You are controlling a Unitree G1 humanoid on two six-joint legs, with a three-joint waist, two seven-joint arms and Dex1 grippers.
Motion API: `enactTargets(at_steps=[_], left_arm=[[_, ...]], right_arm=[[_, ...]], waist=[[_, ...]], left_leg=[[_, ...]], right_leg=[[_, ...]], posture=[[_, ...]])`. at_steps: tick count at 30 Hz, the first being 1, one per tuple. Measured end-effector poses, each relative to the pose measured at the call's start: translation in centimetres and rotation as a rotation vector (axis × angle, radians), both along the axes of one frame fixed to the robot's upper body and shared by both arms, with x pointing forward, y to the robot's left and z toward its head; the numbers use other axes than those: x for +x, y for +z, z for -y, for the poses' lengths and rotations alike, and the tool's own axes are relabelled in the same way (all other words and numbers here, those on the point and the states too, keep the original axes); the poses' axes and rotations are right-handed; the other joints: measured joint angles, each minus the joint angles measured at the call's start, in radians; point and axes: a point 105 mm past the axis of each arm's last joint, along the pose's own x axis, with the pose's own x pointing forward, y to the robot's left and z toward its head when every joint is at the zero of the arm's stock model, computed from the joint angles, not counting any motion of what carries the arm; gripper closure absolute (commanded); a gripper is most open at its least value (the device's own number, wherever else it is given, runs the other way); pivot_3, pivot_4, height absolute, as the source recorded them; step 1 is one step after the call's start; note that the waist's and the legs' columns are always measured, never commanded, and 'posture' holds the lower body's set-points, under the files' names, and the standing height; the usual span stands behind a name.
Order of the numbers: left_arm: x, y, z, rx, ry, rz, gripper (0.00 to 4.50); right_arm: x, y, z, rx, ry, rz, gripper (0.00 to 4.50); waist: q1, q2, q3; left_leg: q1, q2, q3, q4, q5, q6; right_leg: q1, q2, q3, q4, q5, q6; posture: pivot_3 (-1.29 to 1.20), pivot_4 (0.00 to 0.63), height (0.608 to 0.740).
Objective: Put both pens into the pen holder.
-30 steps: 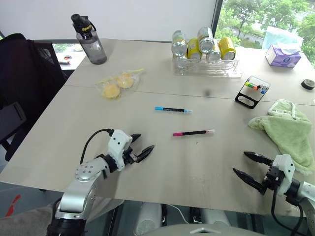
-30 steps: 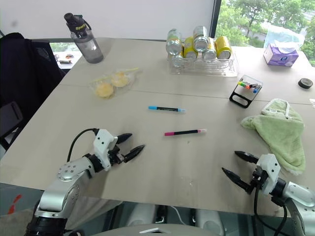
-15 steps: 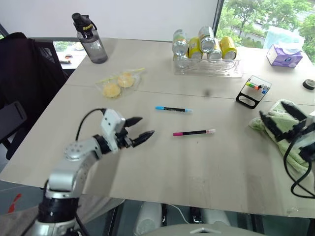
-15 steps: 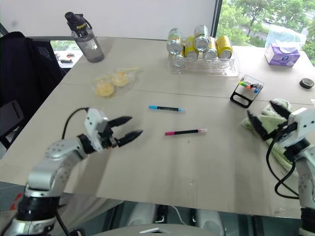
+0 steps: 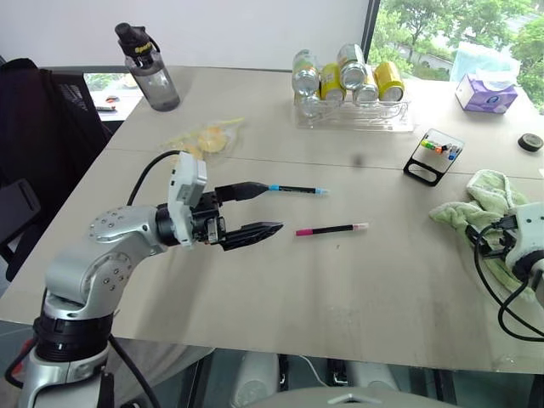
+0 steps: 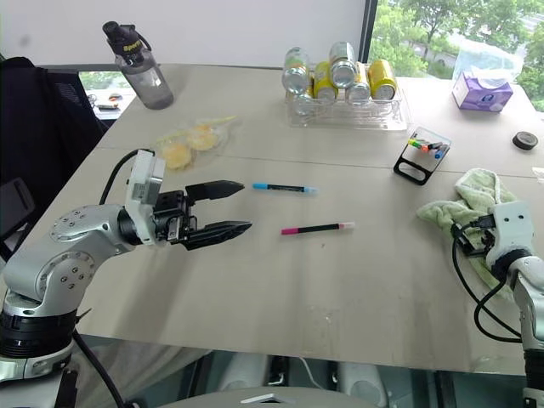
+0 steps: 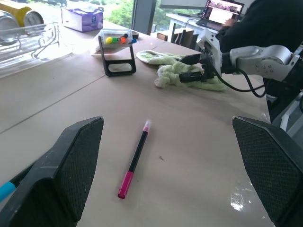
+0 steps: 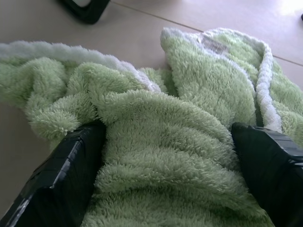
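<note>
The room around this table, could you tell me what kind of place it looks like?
Probably an office or meeting room: a large pale table beside a window onto trees, a black office chair at its edge, and a laptop open on a desk behind.

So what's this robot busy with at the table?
It is meant to put two pens into the pen holder. Both pens lie loose on the table: the blue-ended pen and the pink-ended pen. The left gripper hangs open beside them, holding nothing. The right gripper is open over a green towel.
</note>
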Motion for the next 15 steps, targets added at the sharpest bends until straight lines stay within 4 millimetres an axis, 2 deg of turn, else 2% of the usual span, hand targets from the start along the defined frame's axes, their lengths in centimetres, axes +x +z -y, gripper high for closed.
enactTargets(at_steps=[1,3,9,10,15], left_arm=[[0.0,0.0,0.0,0.005,-0.005,-0.002,0.0],[-0.1,-0.1,0.0,0.01,-0.01,-0.002,0.0],[0.0,0.4,0.3,0.021,-0.024,0.019,0.0],[0.1,0.4,0.4,0.025,-0.028,0.021,0.0],[0.3,0.2,0.9,0.037,-0.055,0.018,0.0]], right_arm=[[0.0,0.0,0.0,-0.002,-0.002,-0.008,0.52],[-0.1,-0.1,0.0,-0.001,-0.008,-0.023,1.27],[-0.2,-0.1,0.6,-0.042,-0.048,-0.024,4.19],[-0.3,-0.1,0.9,-0.051,-0.062,-0.021,4.44],[-0.6,0.6,2.6,-0.056,-0.147,0.035,4.44]], waist=[[0.001,0.0,0.0],[0.004,0.0,0.0],[0.011,0.0,0.0],[0.011,0.0,0.0],[0.01,0.0,0.0]], left_leg=[[0.0,0.0,0.0,0.0,0.0,0.0],[0.0,0.0,0.0,0.0,0.0,0.0],[-0.001,0.0,0.0,0.0,0.0,0.0],[-0.001,0.0,0.0,0.0,0.0,0.0],[-0.001,0.0,0.0,0.0,0.0,0.0]], right_leg=[[0.0,0.0,0.0,0.0,0.0,0.0],[0.0,0.0,0.0,0.0,0.0,0.0],[0.0,0.0,0.0,-0.001,0.0,0.0],[0.0,0.0,0.0,-0.001,0.0,0.0],[0.0,0.001,0.001,0.0,0.0,0.0]], posture=[[0.0,0.15,0.739],[0.0,0.15,0.739],[0.0,0.15,0.739],[0.0,0.15,0.739],[0.0,0.15,0.739]])
